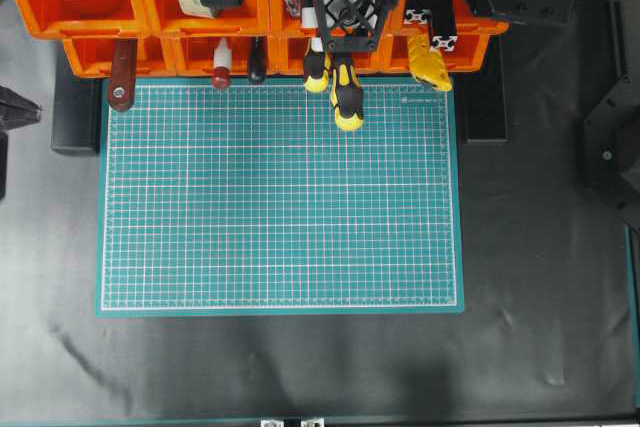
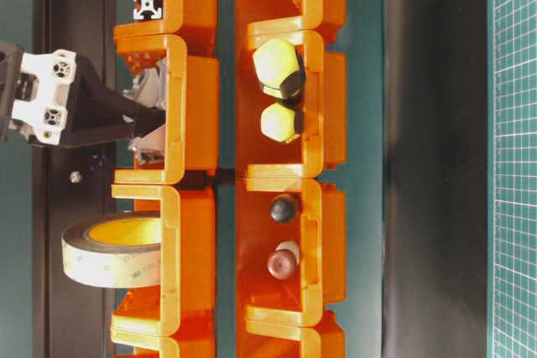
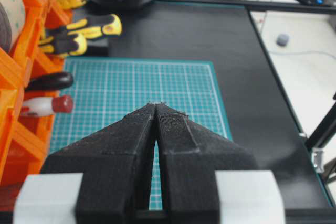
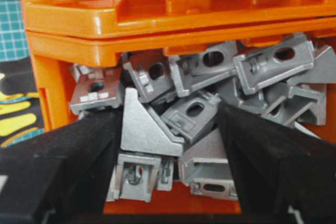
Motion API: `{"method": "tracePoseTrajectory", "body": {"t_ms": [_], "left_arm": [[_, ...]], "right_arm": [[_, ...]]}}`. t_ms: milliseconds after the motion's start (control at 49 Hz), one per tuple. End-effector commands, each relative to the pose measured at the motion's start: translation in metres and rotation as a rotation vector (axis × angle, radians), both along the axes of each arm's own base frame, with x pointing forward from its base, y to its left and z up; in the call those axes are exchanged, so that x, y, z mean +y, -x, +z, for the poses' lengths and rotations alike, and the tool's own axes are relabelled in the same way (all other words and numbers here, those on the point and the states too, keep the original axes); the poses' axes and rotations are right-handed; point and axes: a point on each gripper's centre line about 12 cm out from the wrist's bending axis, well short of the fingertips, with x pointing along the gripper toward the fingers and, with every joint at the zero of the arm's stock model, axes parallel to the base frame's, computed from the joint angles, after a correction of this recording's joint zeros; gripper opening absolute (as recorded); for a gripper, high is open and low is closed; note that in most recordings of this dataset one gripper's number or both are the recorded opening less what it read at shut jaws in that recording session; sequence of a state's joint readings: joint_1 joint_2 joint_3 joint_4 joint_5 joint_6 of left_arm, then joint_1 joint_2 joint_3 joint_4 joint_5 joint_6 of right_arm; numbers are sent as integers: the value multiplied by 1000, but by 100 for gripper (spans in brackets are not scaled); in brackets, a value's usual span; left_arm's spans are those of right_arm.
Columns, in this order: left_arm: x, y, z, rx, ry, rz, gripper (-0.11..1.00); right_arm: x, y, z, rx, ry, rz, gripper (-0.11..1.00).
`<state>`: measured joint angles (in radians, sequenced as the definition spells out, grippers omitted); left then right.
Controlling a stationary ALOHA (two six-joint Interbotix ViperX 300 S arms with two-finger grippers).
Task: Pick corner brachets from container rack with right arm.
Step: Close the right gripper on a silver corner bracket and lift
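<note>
Overhead, the right claw point(image 1: 345, 17) hung over the container rack point(image 1: 150, 32). At table level, it reached into an upper bin. The left claw point(image 3: 156, 109) sat closed and empty. In the right wrist view, parted fingers point(image 4: 68, 161) straddled the corner brachets point(image 4: 178, 119); none lifted yet.

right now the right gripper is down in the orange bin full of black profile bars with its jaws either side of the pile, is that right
Not quite. The bin the right gripper reaches into holds silver-grey corner brachets, not black profile bars; the right wrist view shows them heaped there. The rest stands: it is an orange bin of the container rack, and the jaws sit either side of the pile.
</note>
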<state>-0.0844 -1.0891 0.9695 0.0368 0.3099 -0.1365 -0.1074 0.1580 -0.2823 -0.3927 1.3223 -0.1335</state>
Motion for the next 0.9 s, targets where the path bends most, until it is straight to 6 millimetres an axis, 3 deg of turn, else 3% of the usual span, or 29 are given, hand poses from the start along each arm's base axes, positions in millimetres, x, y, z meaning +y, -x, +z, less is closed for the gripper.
{"method": "tracePoseTrajectory", "body": {"t_ms": [0,306,449,878], "left_arm": [[0,-1,12,-29,2,-1,0],[0,-1,12,-29,2,-1,0],[0,-1,11,-28,2,-1,0],[0,-1,11,-26,2,-1,0]], "right_arm": [[-4,5,8,-1,12,-18,59],[3,-1,32,-76,26,-1,55],[5,-1,39,-88,32,4,32],[12,-1,39,-79,29,11,33]]}}
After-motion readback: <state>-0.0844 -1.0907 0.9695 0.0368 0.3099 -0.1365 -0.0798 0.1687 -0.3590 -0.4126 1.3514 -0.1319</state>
